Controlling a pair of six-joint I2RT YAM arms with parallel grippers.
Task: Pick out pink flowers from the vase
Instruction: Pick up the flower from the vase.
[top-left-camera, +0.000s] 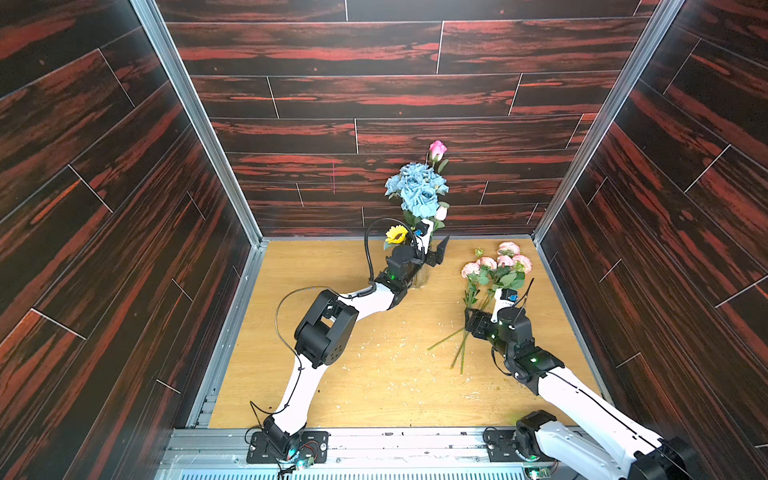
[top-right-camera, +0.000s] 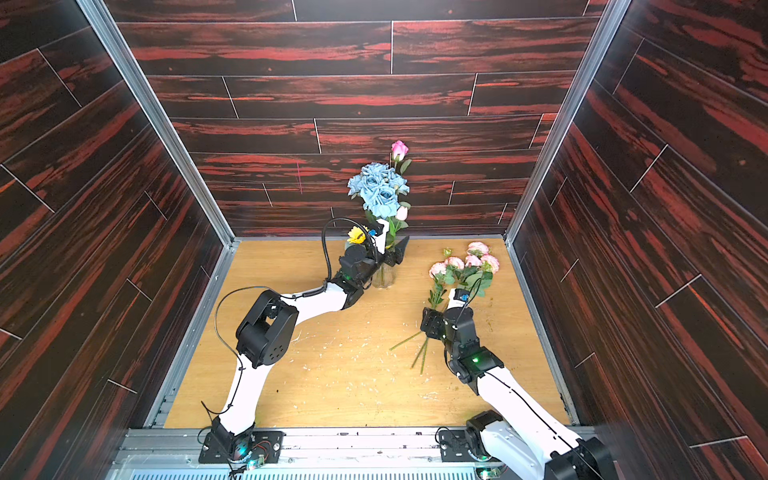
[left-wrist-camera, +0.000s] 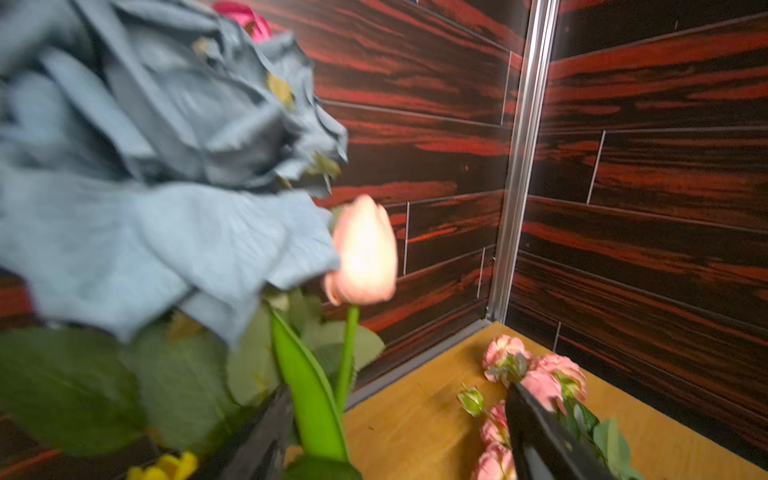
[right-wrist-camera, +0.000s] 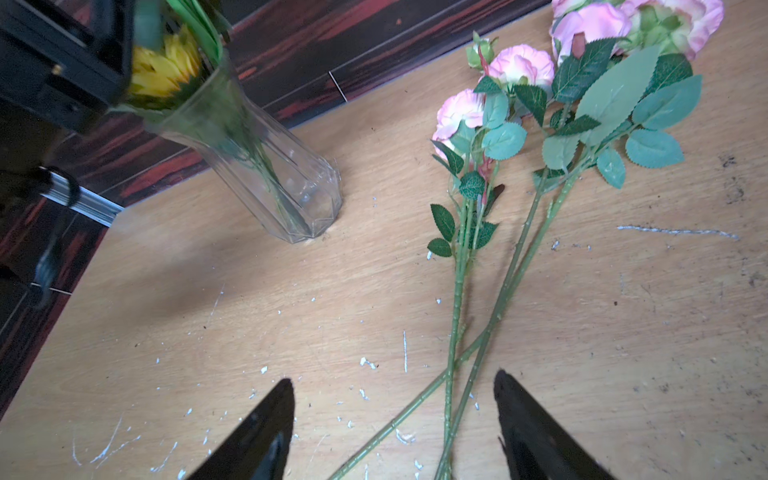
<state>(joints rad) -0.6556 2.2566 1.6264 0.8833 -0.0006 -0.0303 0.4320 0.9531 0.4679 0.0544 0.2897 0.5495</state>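
The clear glass vase (top-left-camera: 422, 277) (right-wrist-camera: 266, 166) stands near the back wall. A deep pink rosebud (top-left-camera: 437, 148) (left-wrist-camera: 245, 16) and a pale pink bud (top-left-camera: 441, 213) (left-wrist-camera: 365, 253) stand in it. My left gripper (top-left-camera: 432, 249) (left-wrist-camera: 399, 388) is open just above the vase mouth; the pale bud's green stem and leaf rise between its jaws, close to one finger (left-wrist-camera: 266, 436). Several pink flowers (top-left-camera: 498, 266) (right-wrist-camera: 519, 70) lie on the table to the right. My right gripper (top-left-camera: 478, 324) (right-wrist-camera: 393, 378) hovers open over their stems, holding nothing.
A light-blue rose cluster (top-left-camera: 417, 187) and a yellow sunflower (top-left-camera: 397, 235) also fill the vase. Dark wood-grain walls (top-left-camera: 332, 137) close in the back and both sides. The wooden table (top-left-camera: 374, 374) is flecked with white scraps.
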